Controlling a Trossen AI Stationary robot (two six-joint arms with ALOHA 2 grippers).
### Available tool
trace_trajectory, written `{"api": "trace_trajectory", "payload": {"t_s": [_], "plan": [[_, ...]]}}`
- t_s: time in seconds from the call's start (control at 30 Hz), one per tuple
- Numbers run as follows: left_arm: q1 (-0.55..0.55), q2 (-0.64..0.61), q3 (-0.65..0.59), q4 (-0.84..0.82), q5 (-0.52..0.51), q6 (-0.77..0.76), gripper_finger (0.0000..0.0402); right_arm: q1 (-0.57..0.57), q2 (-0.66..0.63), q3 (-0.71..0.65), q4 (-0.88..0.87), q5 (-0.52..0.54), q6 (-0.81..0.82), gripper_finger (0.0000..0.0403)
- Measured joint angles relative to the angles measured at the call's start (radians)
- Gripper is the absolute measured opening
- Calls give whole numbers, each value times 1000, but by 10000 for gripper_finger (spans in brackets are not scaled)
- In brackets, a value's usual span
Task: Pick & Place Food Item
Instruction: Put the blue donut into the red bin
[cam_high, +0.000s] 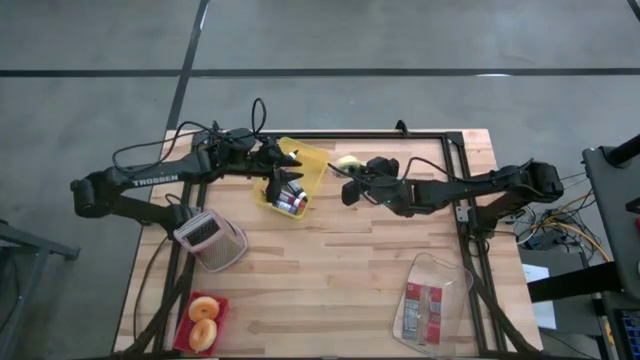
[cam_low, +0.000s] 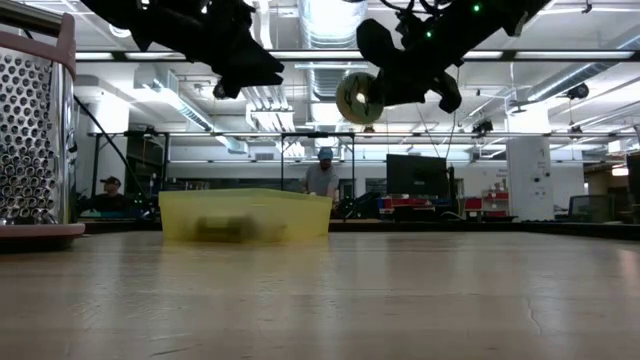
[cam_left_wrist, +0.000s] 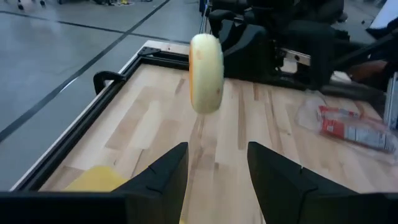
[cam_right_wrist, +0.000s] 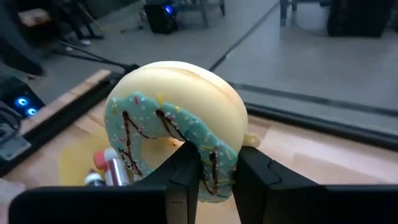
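Now right hand (cam_right_wrist: 214, 171) pinches pale donut (cam_right_wrist: 177, 118), teal icing, chocolate drizzle; left hand (cam_left_wrist: 217, 168) open.

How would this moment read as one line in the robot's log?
right gripper: shut on doughnut, lifted | left gripper: open, above yellow bin

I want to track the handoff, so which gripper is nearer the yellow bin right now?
Left. The left gripper hovers open directly over the yellow bin; the right gripper, holding the donut, is off beside it.
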Motion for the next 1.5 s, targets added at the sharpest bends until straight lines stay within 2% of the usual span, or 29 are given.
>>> {"api": "trace_trajectory", "payload": {"t_s": [0.1, 0.47, 0.8, 1.13, 1.5], "plan": [[-6, 13, 0, 38, 0, -19, 170, 5, 0, 0, 38, -1, -47, 72], [-81, 122, 0, 273, 1, -20, 170, 5, 0, -9, 78, -3, -52, 71], [-85, 234, 0, 441, -29, -42, 170, 5, 0, -9, 77, -3, -71, 77], [-85, 327, 42, 482, -29, -42, 170, 5, 0, -10, 77, -1, -72, 68], [-85, 385, 90, 482, -32, -42, 170, 4, 0, -11, 78, 0, -71, 76]]}}
